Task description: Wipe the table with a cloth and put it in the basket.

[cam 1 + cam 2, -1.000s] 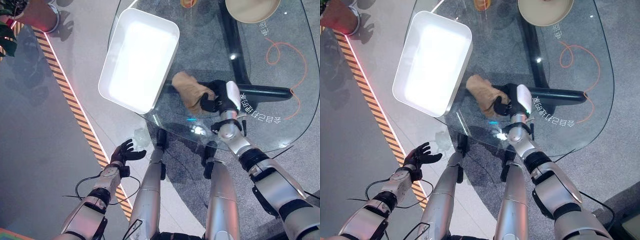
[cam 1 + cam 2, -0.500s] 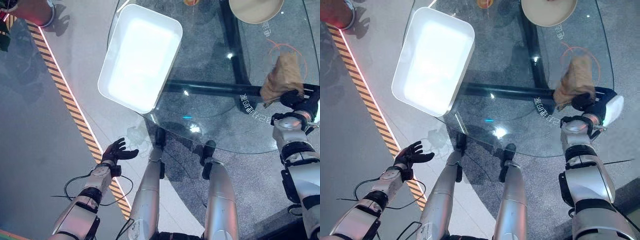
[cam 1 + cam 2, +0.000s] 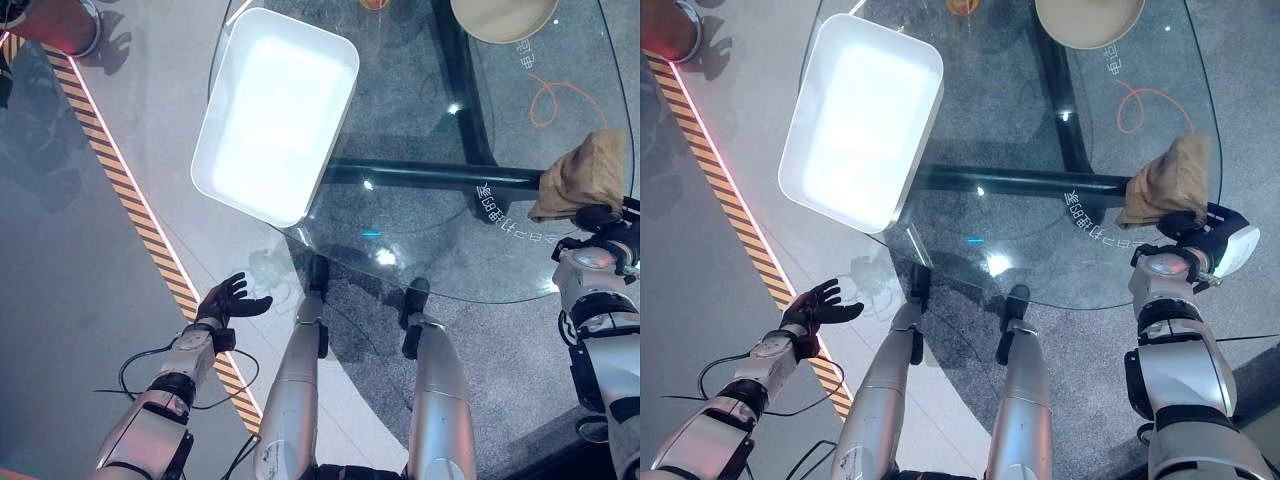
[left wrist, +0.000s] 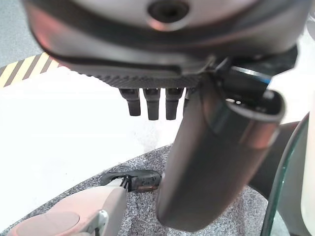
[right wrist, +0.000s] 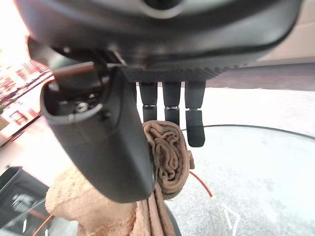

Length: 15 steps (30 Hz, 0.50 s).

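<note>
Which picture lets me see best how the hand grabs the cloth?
The right wrist view: the right hand pinches the bunched cloth close up. Both eye views show the cloth bunched in the hand at the table's right edge, grip small.

A round, clear glass table top [image 3: 420, 250] is carried on a dark crossed metal frame [image 3: 440, 176] seen through the glass. Bright spots of ceiling light are reflected on the glass. Pale grey polished floor [image 3: 120, 80] is crossed by a diagonal strip of yellow-and-black hazard tape [image 3: 130, 180], and speckled grey carpet [image 3: 370, 330] is laid beneath the table.
</note>
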### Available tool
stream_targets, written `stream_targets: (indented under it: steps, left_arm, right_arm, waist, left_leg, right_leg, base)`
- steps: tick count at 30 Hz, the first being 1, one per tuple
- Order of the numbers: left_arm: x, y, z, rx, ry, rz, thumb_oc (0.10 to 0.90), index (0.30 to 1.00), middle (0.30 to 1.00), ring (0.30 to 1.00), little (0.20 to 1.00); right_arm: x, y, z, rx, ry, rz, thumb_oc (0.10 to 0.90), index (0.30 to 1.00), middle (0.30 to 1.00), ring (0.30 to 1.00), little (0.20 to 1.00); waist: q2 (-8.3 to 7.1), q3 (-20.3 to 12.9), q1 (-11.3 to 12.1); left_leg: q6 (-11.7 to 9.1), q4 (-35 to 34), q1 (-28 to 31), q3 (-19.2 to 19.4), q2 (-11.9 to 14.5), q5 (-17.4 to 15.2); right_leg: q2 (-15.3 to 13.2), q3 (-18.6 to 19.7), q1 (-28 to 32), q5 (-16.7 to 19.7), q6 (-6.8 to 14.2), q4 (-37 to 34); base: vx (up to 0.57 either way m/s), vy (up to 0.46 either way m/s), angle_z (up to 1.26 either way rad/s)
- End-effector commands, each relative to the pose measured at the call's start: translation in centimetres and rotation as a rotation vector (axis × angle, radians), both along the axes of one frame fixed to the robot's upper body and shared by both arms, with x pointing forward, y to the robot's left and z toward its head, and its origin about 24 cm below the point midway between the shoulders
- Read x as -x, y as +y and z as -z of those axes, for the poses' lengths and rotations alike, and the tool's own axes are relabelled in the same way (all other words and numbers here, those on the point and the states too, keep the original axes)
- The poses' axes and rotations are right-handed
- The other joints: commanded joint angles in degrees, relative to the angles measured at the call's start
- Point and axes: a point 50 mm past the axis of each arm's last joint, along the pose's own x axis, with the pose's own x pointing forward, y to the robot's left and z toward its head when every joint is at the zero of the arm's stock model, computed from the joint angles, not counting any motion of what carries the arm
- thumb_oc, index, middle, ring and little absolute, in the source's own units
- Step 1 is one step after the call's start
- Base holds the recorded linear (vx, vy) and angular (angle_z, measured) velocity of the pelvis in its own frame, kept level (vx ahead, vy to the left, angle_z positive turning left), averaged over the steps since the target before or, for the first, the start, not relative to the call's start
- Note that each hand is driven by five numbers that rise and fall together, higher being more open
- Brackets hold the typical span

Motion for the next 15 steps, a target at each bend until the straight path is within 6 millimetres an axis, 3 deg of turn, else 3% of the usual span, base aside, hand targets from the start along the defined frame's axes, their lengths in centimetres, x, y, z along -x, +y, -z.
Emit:
stream_targets:
  steps: [1, 5, 11, 15]
  left_arm:
    - [1.6, 4.1, -0.1, -0.023, 0.008, -0.129, 0.800, 0.900, 0.900, 0.900, 0.900]
    - [1.5, 4.2, -0.2, -0.024, 0.009, -0.131, 0.800, 0.900, 0.900, 0.900, 0.900]
    - [1.2, 4.0, -0.4, -0.022, 0.007, -0.125, 0.800, 0.900, 0.900, 0.900, 0.900]
    - [1.0, 3.6, -0.4, -0.018, 0.002, -0.121, 0.800, 0.900, 0.900, 0.900, 0.900]
  right_arm:
    - [5.8, -6.4, -1.1, 0.038, -0.001, 0.345, 0.100, 0.300, 0.300, 0.300, 0.200]
    - [5.7, -6.3, -1.2, 0.052, -0.008, 0.341, 0.100, 0.300, 0.300, 0.300, 0.200]
    - [4.0, -5.2, -2.9, 0.129, -0.082, 0.231, 0.100, 0.300, 0.300, 0.300, 0.200]
    - [0.9, -2.0, -6.0, 0.299, -0.180, 0.033, 0.100, 0.300, 0.300, 0.300, 0.200]
  waist:
    - [-1.62, -1.4, -0.6]
    - [-1.77, -1.4, -0.7]
    - [-1.79, -1.4, -0.7]
    - [-1.72, -1.4, -0.8]
  left_leg:
    - [2.6, 7.2, 1.6, 3.1, -1.7, -10.6]
    - [2.5, 7.1, 1.6, 3.1, -1.6, -10.5]
    - [2.5, 6.9, 1.7, 3.1, -1.7, -10.5]
    - [2.3, 6.9, 1.7, 3.1, -1.9, -10.5]
  right_leg:
    - [2.9, -0.4, 0.4, 5.0, 1.1, -5.2]
    - [3.0, -0.3, 0.4, 5.0, 1.1, -5.3]
    - [3.0, -0.2, 0.6, 5.1, 1.1, -5.7]
    - [2.8, -0.3, 0.6, 5.0, 1.1, -5.9]
  base:
    - [0.00, 0.000, 0.00]
    - [0.00, 0.000, 0.00]
    - [0.00, 0.000, 0.00]
    - [0.00, 0.000, 0.00]
